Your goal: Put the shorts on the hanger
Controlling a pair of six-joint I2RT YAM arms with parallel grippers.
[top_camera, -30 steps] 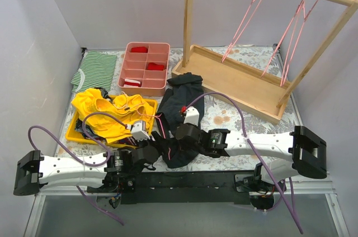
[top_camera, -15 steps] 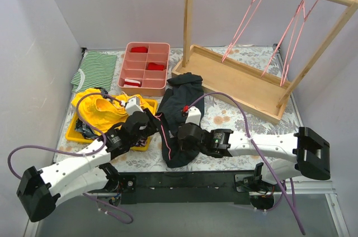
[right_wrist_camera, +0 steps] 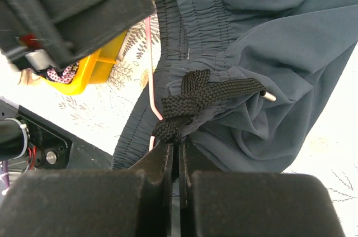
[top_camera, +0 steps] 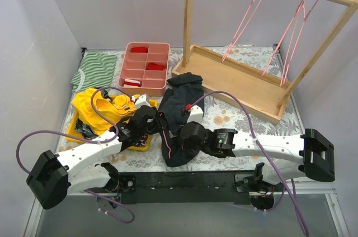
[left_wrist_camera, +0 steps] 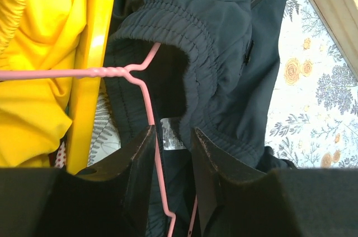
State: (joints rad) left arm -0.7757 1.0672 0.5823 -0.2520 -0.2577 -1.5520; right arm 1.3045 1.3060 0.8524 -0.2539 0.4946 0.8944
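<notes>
The shorts [top_camera: 182, 100] lie crumpled on the floral table [top_camera: 224, 117], wedged between a yellow bin [top_camera: 75, 132] on the left and the base of the wooden rack [top_camera: 235, 77] on the right. Both arms reach in over their near end. The bin's wall touches the waistband and the yellow garment [top_camera: 103, 105] is heaped inside it. Behind the bin are a striped cloth [top_camera: 95, 69] and a pink tray [top_camera: 146, 68] with red items in some compartments, the tray right beside the shorts. Other hangers [top_camera: 246, 16] dangle from the rack's rail, far from either arm. From above, the arm bodies cover the jaws, so only the wrist views tell their state. The left view shows the hanger [left_wrist_camera: 95, 71] with its twisted neck across the bin's edge and one wire bending down into the open waistband, past a white label [left_wrist_camera: 170, 134]. There the left gripper [left_wrist_camera: 172, 133] is parted, its fingers [left_wrist_camera: 137, 164] standing wider than the wire, which runs close along one of them. The right view shows the right gripper [right_wrist_camera: 174, 145] pressed closed on the end of the black drawstring [right_wrist_camera: 196, 97] at the waistband, with the pink wire just beside it. That view also shows the left arm's dark body overhanging the bin.
</notes>
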